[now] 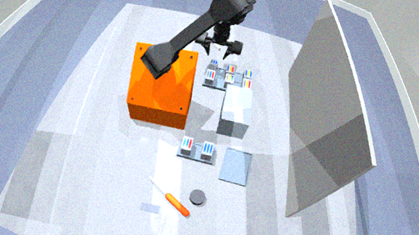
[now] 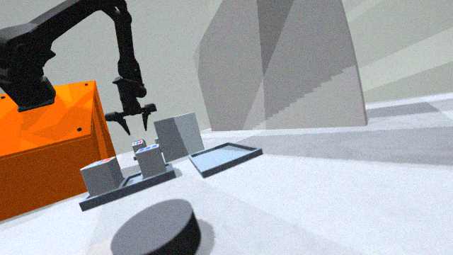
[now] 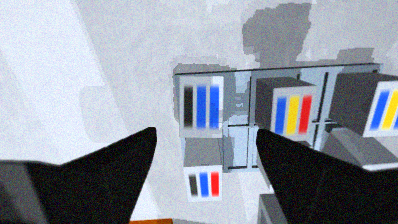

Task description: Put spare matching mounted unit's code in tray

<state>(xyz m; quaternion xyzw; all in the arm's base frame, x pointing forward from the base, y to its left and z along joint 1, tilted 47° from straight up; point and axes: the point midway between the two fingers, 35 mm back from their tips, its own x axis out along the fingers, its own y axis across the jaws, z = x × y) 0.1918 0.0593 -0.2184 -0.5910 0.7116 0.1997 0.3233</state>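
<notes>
Claw (image 3: 205,145) is held partly apart with nothing between the jaws, poised above the far rack (image 1: 220,83) of spares. Wrist view: a black-blue-blue spare (image 3: 201,106) is seen between the fingertips, far side; a black-blue-red spare (image 3: 204,183) sits just nearer. Mounted unit (image 1: 236,111) stands just near of that rack; the tray (image 1: 235,166) lies nearer still on the table (image 1: 106,185), right of a second rack (image 1: 196,153).

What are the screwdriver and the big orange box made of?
The screwdriver looks like a smooth orange plastic handle with a thin, pale metal shaft. The orange box could be painted metal or hard plastic: flat matte sides, sharp edges and small dark screw dots at the corners.
</notes>
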